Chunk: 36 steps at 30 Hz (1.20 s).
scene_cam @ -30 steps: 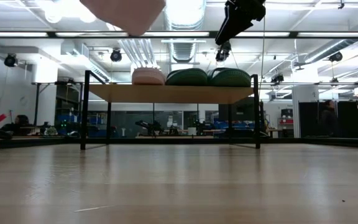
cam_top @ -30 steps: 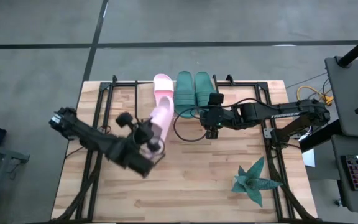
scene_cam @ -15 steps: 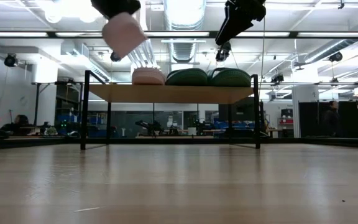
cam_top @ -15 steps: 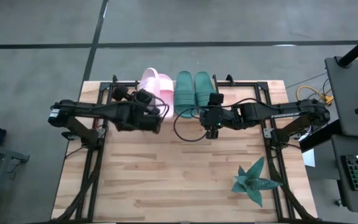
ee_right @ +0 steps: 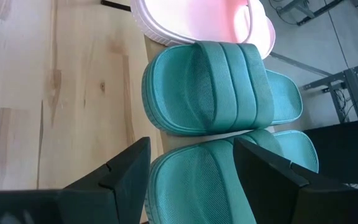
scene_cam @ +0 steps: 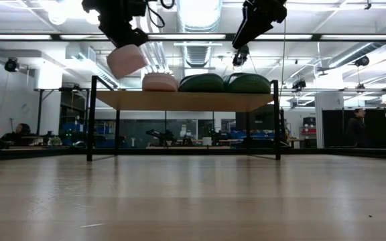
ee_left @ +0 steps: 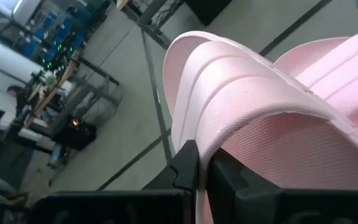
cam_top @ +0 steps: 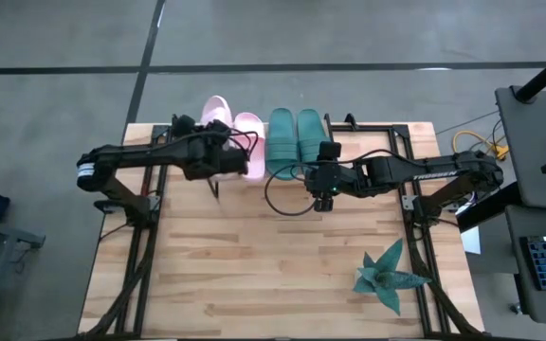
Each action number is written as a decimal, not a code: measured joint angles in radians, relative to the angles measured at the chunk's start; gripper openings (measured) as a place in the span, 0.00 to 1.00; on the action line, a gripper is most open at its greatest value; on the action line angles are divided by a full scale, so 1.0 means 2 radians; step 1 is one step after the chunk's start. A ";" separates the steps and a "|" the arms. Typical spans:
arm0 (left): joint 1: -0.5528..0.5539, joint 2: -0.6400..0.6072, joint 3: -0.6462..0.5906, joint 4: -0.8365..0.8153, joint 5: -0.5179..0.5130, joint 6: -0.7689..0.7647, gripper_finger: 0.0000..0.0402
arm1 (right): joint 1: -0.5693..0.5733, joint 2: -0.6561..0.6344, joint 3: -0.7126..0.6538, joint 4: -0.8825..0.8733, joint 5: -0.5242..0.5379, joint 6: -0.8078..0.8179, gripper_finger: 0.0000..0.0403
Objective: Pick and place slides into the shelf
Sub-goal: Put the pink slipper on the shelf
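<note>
Carrying the 4th and last slide to its place is the step in hand; the left gripper (cam_top: 218, 161) is clamped on the wide strap of a pale pink rubber slide sandal (scene_cam: 126, 61), holding it tilted in the air just above the left end of the low shelf with the light wooden board top and thin black legs (scene_cam: 186, 101); the shelf stands along the far edge of the butcher-block wooden table (cam_top: 282, 275); already on its board sit 1 pale pink slide (cam_top: 249, 142) and, beside it, the 2 dark teal-green slides (ee_right: 219, 87); the right gripper (cam_top: 324, 189) hangs with fingers spread and empty near the front edge of the shelf, by the teal pair; the next move, as I judge it, calls for levelling the held slide, lowering it onto the bare strip of board between the seated pink slide and the left end, then letting go; that strip looks narrow, so a sideways drift risks either overhanging the left edge or nudging the seated pink slide; the table in front of the shelf lies open for a retreat; a spiky teal star-shaped plant (cam_top: 387, 277) sits well apart near the front right corner.
</note>
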 joint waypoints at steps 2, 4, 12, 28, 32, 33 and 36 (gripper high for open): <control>0.003 0.000 -0.013 0.039 0.000 0.041 0.00 | 0.000 0.000 0.000 0.000 0.000 0.000 0.54; 0.005 0.000 -0.025 0.078 0.002 0.079 0.00 | 0.000 0.000 0.000 0.000 0.000 0.000 0.54; 0.022 0.000 -0.051 0.116 0.010 0.110 0.00 | 0.000 0.000 -0.002 -0.002 0.000 0.002 0.54; 0.035 0.000 -0.051 0.107 0.016 0.112 0.00 | 0.000 0.000 -0.005 -0.001 0.000 0.002 0.54; 0.035 0.000 -0.042 0.106 0.024 0.125 0.00 | 0.000 0.000 -0.005 -0.001 0.000 0.002 0.54; 0.035 0.000 -0.040 0.106 0.032 0.128 0.00 | 0.000 0.000 -0.005 -0.001 0.000 0.002 0.54; 0.035 0.000 -0.038 0.098 0.045 0.136 0.00 | 0.000 0.000 -0.005 -0.001 0.000 0.002 0.54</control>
